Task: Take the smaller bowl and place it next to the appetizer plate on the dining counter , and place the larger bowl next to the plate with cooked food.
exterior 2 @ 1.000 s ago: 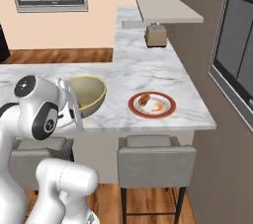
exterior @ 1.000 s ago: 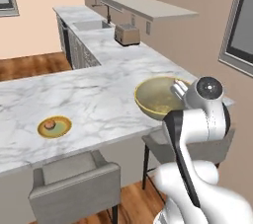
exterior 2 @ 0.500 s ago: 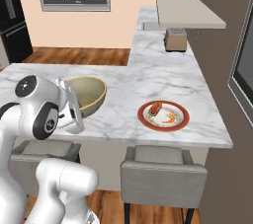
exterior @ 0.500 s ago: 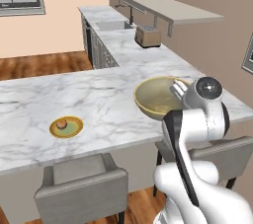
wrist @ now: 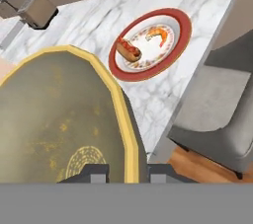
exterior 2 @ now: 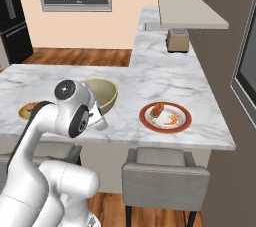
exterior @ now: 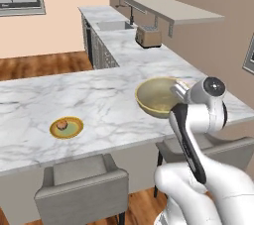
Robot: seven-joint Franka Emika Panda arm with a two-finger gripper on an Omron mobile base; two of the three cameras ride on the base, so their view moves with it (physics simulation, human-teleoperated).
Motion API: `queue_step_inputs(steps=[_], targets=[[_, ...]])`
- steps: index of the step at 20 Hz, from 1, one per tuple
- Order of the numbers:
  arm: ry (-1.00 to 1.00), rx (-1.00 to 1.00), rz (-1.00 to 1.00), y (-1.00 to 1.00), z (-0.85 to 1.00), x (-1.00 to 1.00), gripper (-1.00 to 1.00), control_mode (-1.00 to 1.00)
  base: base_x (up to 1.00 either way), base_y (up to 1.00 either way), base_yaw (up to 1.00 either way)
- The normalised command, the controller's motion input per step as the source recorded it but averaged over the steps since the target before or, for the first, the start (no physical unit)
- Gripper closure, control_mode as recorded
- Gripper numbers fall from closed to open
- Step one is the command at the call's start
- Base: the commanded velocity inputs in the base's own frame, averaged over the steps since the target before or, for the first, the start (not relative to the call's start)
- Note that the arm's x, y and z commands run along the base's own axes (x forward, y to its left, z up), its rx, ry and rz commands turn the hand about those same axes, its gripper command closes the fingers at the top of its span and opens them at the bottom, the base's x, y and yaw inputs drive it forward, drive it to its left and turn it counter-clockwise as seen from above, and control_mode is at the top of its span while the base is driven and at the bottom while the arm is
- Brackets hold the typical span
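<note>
Our base has stayed still since a moment ago, gripper (wrist: 127, 172) still clamped on the larger bowl (exterior: 158, 97) rim, held above the dining counter (exterior 2: 197, 83) front edge, the plate with cooked food (exterior 2: 165, 116) beside it toward the right corner

A glossy white arm (exterior: 198, 135) of rounded, tubular segments is seen. A dark strip runs along one link, and the round joint cap (exterior 2: 65, 89) is dark grey with a pale centre.

I am working in a home kitchen: marble dining counter (exterior: 99, 95), sink (exterior: 111, 25), toaster (exterior 2: 177, 40), stools (exterior 2: 165, 180), wood floor.
</note>
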Motion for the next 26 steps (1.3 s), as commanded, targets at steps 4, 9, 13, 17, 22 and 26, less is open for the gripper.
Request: queue_step_inputs(steps=[4, 9, 13, 17, 22, 26], targets=[[0.15, 0.02, 0.0, -0.27, -0.26, 0.89, 1.0, -1.0, 0.0, 0.0, 0.0], [0.12, 0.01, 0.0, -0.24, -0.37, 0.73, 1.0, -1.0, 0.0, 0.0, 0.0], [0.01, 0.0, 0.0, -0.28, -0.46, 0.54, 1.0, -1.0, 0.0, 0.0, 0.0], [0.0, 0.0, 0.0, -0.17, -0.54, 0.54, 1.0, -1.0, 0.0, 0.0, 0.0], [0.0, 0.0, 0.0, 0.0, -0.41, 0.63, 1.0, -1.0, 0.0, 0.0, 0.0], [0.0, 0.0, 0.0, -0.13, -0.41, 0.47, 1.0, -1.0, 0.0, 0.0, 0.0]])
